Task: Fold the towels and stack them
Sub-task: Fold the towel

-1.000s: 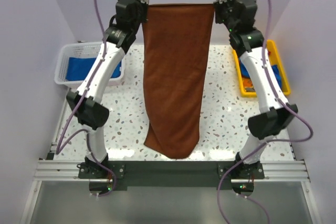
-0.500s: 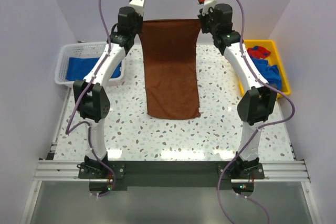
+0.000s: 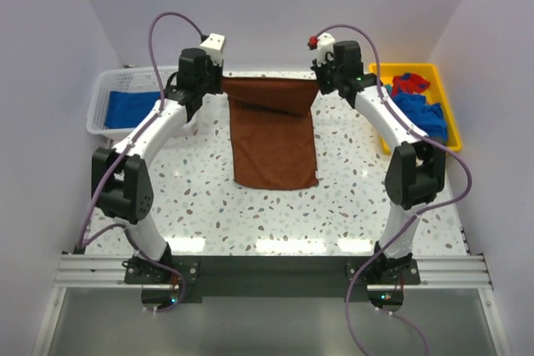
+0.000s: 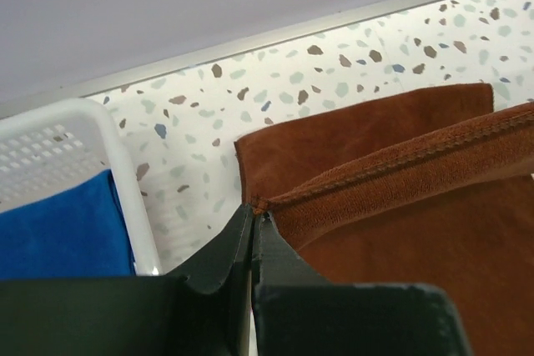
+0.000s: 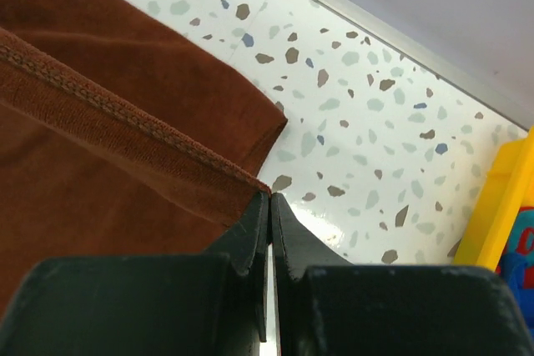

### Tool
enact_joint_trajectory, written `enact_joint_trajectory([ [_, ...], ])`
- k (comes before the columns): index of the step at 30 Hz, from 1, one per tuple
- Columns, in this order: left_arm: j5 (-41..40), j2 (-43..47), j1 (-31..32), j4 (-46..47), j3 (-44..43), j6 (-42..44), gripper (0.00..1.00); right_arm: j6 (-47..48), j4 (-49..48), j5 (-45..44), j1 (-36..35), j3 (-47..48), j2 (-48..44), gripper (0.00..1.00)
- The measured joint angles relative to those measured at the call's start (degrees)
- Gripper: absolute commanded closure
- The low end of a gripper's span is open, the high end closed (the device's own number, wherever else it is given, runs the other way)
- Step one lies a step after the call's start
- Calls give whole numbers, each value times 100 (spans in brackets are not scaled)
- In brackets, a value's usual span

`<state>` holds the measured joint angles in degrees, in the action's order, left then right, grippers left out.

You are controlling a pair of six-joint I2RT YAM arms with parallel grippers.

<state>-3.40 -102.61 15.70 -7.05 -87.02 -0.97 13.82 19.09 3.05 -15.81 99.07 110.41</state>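
Note:
A rust-brown towel lies lengthwise on the speckled table, its near edge flat. Its far edge is lifted and doubled over the cloth beneath. My left gripper is shut on the towel's far left corner, and the left wrist view shows the hem pinched at the fingertips. My right gripper is shut on the far right corner; in the right wrist view its tips pinch the stitched hem. Both grippers are well above the table's far side.
A white lattice basket at the far left holds a blue towel; it also shows in the left wrist view. A yellow tray at the far right holds blue and red towels. The back wall is close behind the grippers.
Both arms have swung down and away from the camera, lowering the hanging towel. Its lower part now rests flat on the table, and the held edge is still well above the surface.

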Motion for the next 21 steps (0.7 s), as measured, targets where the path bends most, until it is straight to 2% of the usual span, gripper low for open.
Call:
enact_joint_trajectory([
  [9, 564, 1025, 0, -208, 1102, -450, 100, -201, 439, 85, -33, -579, -920, 100],
  [21, 892, 1340, 0, -527, 1220, -813, 100, -184, 610, -184, -120, -772, -1237, 100],
])
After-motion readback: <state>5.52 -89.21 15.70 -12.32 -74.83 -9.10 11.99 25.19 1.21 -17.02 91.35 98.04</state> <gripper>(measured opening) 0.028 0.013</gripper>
